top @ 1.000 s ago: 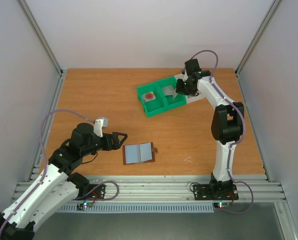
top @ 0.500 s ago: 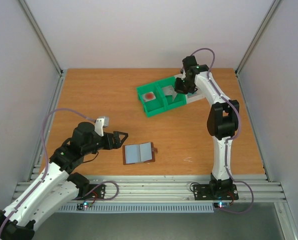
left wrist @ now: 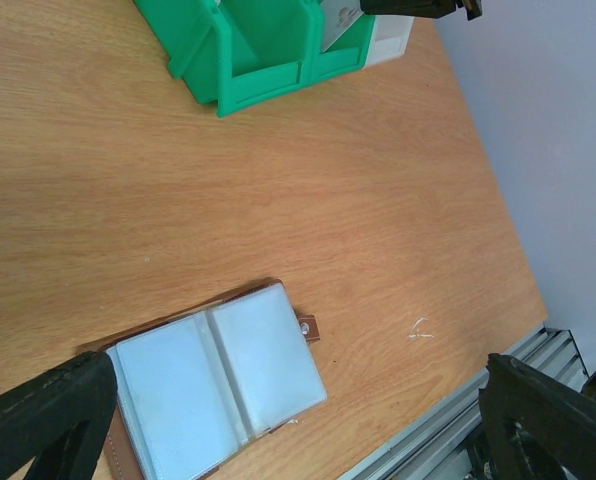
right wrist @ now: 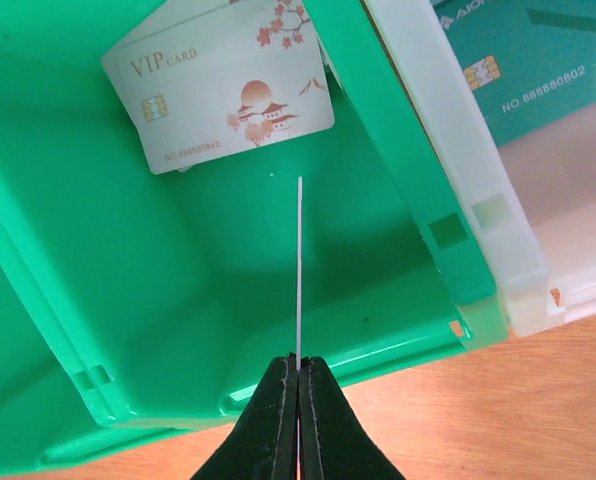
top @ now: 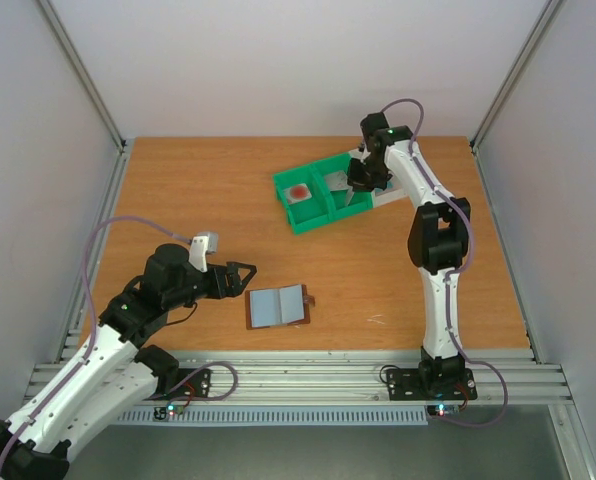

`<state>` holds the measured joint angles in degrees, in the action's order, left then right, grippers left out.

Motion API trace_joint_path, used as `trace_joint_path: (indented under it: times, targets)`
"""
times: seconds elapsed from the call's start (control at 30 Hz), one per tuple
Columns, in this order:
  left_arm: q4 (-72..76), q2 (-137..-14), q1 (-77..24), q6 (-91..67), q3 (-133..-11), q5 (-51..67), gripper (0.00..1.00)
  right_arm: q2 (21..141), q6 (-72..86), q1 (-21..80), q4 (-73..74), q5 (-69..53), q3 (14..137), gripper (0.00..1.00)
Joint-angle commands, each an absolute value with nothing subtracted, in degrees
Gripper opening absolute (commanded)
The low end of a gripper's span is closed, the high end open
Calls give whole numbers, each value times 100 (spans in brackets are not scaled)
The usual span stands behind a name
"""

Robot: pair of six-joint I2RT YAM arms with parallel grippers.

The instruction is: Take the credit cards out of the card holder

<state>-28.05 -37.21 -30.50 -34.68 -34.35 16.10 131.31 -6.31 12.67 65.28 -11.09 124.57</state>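
One credit card (right wrist: 299, 270), clamped edge-on in right jaws, held over green bin (top: 313, 222), upper centre; left jaws apart near apparently emptied card holder (top: 277, 306).

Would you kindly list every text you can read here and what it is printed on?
"VIP CARD": whitish card in the green bin.
"NO.888880802": teal card in the white bin.
Number under the whitish card's chip: too small to read surely.
Lettering at the teal card's top edge: cut off, unreadable.
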Motion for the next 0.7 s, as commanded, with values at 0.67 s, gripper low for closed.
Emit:
trace_joint_path:
  times: [0.67]
  targets:
    - [-2577,-3657,-3058,-3494,-3410,1519,99,13411,-553,1345,5995,-1002,12721,1]
